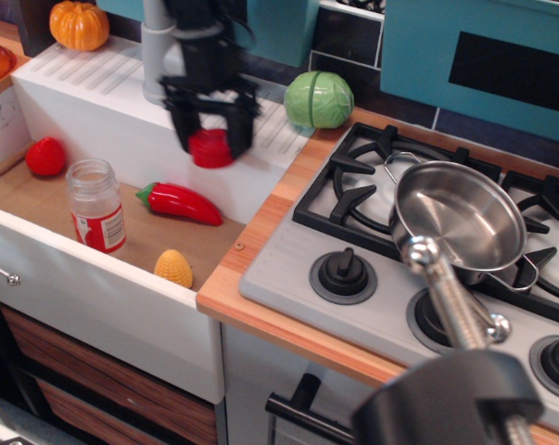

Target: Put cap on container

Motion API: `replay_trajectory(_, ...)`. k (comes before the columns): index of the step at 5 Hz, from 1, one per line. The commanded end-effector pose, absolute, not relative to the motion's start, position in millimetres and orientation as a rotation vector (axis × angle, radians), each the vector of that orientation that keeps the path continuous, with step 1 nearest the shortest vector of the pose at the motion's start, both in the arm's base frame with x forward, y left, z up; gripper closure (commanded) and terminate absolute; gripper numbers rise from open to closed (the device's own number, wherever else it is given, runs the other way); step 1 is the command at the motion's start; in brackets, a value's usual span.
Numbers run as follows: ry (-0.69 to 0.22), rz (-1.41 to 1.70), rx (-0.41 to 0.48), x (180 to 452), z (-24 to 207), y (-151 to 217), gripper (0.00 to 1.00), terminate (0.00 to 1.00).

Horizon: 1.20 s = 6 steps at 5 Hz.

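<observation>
My gripper is shut on the red cap and holds it in the air over the sink's back right part, blurred with motion. The container, a clear jar with a red-and-white label and an open mouth, stands upright in the sink at the front left. The cap is to the right of and above the jar, well apart from it.
In the sink lie a red strawberry toy, a red pepper and a yellow corn piece. A grey faucet, a pumpkin and a green cabbage stand behind. A steel pot sits on the stove.
</observation>
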<state>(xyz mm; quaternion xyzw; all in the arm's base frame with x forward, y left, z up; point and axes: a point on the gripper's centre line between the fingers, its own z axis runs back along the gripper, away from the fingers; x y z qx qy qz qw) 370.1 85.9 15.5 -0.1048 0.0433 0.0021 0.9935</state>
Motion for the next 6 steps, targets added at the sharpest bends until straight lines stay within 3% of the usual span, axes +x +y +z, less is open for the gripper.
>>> replay_trajectory(1, 0.027, -0.070, -0.164, 362, 62, 116, 1.00, 0.00)
replay_trajectory(6, 0.085, -0.210, -0.076, 328, 66, 158, 1.00, 0.00)
